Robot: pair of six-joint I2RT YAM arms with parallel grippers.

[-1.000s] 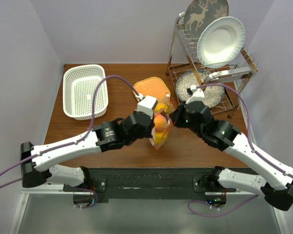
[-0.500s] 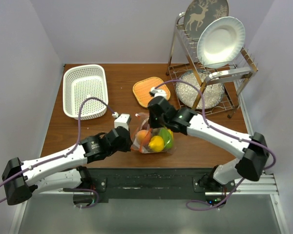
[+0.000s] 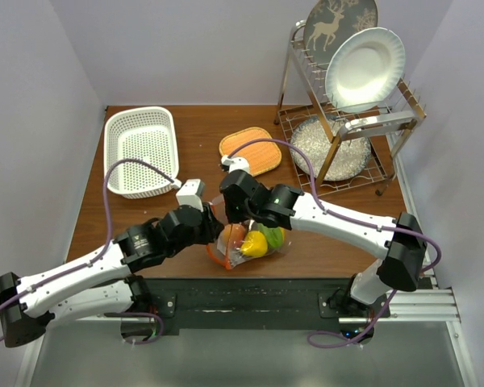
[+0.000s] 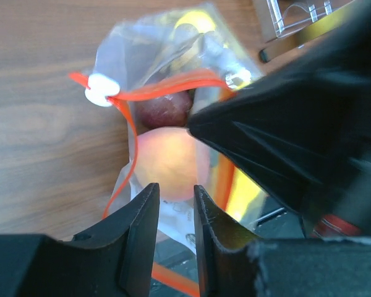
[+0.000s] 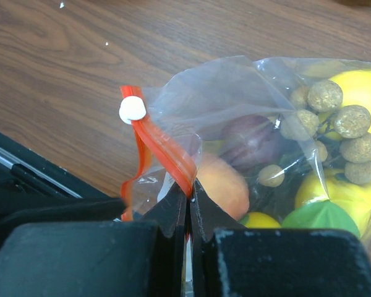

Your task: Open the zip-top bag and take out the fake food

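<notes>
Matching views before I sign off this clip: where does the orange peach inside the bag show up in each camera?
Top external: the orange peach sits at centre, between the two wrists.
Left wrist: mid-frame, just above the left fingers.
Right wrist: lower centre, just right of the right fingers.
Shared landmark: the clear zip-top bag around it.

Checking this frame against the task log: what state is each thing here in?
zip-top bag: mouth partly unzipped
fake food: inside the bag
left gripper: open, at the mouth
right gripper: shut on the zipper strip
white plate: upright in dish rack
</notes>
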